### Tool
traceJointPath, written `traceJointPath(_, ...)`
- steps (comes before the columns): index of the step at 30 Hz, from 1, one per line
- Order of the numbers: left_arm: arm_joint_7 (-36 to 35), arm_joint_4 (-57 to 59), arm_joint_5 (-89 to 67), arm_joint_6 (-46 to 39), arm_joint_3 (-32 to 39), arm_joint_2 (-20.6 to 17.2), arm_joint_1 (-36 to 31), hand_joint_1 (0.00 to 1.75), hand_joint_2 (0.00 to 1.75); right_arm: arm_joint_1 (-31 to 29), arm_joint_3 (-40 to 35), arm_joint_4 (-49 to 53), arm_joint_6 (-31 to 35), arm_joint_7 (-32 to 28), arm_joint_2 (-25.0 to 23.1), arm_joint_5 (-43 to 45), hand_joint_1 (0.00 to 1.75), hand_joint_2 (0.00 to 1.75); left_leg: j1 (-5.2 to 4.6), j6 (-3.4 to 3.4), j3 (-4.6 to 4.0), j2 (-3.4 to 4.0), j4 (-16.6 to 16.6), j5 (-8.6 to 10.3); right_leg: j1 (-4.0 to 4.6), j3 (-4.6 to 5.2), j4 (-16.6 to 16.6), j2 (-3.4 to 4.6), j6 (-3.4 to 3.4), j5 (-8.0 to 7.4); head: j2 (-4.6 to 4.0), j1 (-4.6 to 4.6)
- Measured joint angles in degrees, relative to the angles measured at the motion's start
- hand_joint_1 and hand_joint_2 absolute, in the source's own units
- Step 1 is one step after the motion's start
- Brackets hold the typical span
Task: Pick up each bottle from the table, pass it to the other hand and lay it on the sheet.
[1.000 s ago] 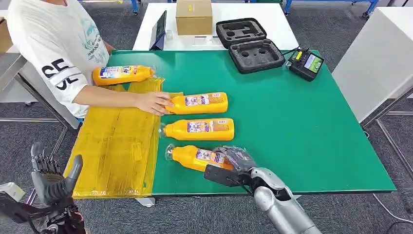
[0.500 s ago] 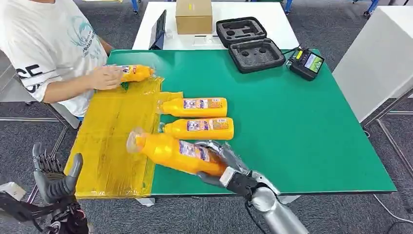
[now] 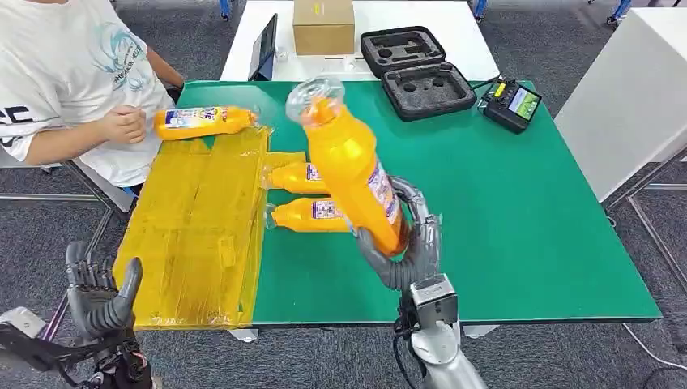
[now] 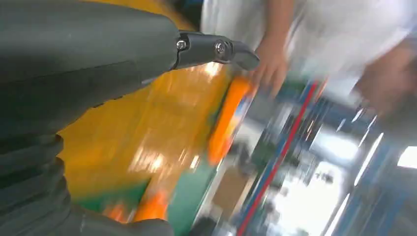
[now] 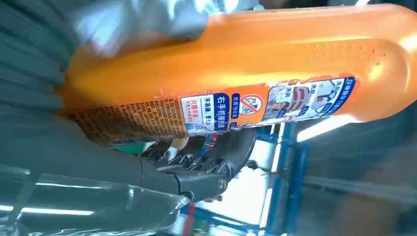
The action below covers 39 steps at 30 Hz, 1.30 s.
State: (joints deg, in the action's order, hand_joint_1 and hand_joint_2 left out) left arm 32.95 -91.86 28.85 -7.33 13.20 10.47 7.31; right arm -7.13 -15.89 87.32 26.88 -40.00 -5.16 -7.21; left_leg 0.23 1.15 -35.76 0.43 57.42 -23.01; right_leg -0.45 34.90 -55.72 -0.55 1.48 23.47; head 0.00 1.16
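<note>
My right hand (image 3: 407, 247) grips an orange bottle (image 3: 350, 168) by its base and holds it nearly upright above the green table (image 3: 502, 211), clear cap tilted up and away; the bottle's label (image 5: 265, 105) runs beside the fingers (image 5: 206, 152). Two more orange bottles (image 3: 293, 177) (image 3: 308, 214) lie on the table beside the yellow sheet (image 3: 194, 227). A fourth bottle (image 3: 202, 121) lies at the sheet's far end, next to a person's hand (image 3: 125, 123). My left hand (image 3: 101, 296) hangs open beside the table's front left corner, its thumb (image 4: 216, 49) blurred.
A person in a white shirt (image 3: 65, 73) sits at the table's left side. A black foam case (image 3: 417, 73) and a handheld controller (image 3: 512, 104) lie at the table's far right. A cardboard box (image 3: 322, 26) and a tablet (image 3: 263, 50) stand on the white table behind.
My right hand has lifted the nearest bottle off the table and swung it from lying to nearly upright. The person's hand moved from the middle bottle to the far bottle, then drew back.
</note>
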Motion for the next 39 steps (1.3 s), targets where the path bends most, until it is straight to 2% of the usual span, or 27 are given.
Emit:
traceJointPath(3, -6.97, 0.0, 2.32, 7.76, -4.05, -0.28, -0.01, 0.0, 1.75, -0.05, 0.96, -1.73, -4.57, 0.0, -1.36, 1.99, 1.75, 1.75, -0.01, 0.0, 0.0, 0.01, 0.0, -0.01, 0.01, 0.0, 0.0, 0.01, 0.0, -0.01, 0.0, 0.0)
traceJointPath(7, -11.43, 0.79, 4.22, 14.29, -11.5, -1.31, -0.82, 0.0, 1.75, -0.78, 1.42, -7.53, -5.53, 0.04, -2.34, 3.12, 1.75, 1.75, -0.01, -0.01, -0.01, 0.0, 0.0, 0.0, 0.02, -0.01, 0.0, 0.01, 0.0, -0.02, 0.0, -0.02)
traceJointPath(12, -12.43, 3.06, 2.77, 15.4, -20.28, -2.69, -3.66, 0.0, 1.75, -2.69, 1.62, -15.7, -8.35, 0.04, -4.29, 3.08, 1.75, 1.75, -0.01, -0.01, -0.01, 0.0, 0.0, 0.01, 0.02, 0.0, -0.01, 0.01, 0.0, -0.04, 0.0, 0.0)
traceJointPath(15, -12.65, 4.04, 2.44, 15.31, -22.99, -3.04, -4.86, 0.0, 1.75, -3.37, 1.4, -18.76, -8.76, 0.04, -5.25, 2.92, 1.75, 1.75, 0.0, -0.01, -0.01, 0.01, 0.0, 0.01, 0.02, 0.0, -0.02, 0.02, 0.0, -0.04, 0.0, 0.02)
traceJointPath(25, -11.66, 6.73, 2.64, 13.47, -26.01, -4.72, -7.76, 0.0, 1.75, -5.99, -3.28, -28.74, -11.95, 0.02, -7.78, -1.23, 1.75, 1.75, 0.0, -0.02, -0.04, 0.02, -0.01, 0.02, 0.04, 0.03, -0.02, 0.01, -0.01, -0.02, 0.0, 0.0)
traceJointPath(33, -11.34, 7.41, 2.8, 13.32, -26.4, -5.4, -7.74, 0.0, 1.75, -6.11, -5.33, -31.43, -12.52, 0.02, -8.37, -1.27, 1.75, 1.75, 0.0, 0.0, -0.07, 0.01, -0.01, 0.0, 0.02, 0.03, -0.02, 0.01, -0.01, -0.01, 0.0, 0.0)
traceJointPath(39, -11.29, 8.72, 5.68, 14.22, -26.14, -5.9, -7.65, 0.0, 1.75, -6.69, -8.94, -34.71, -14.6, -0.05, -9.05, -5.36, 1.75, 1.75, 0.0, -0.01, -0.07, 0.02, -0.01, 0.01, 0.03, 0.07, -0.02, 0.01, -0.01, -0.01, 0.0, 0.02)
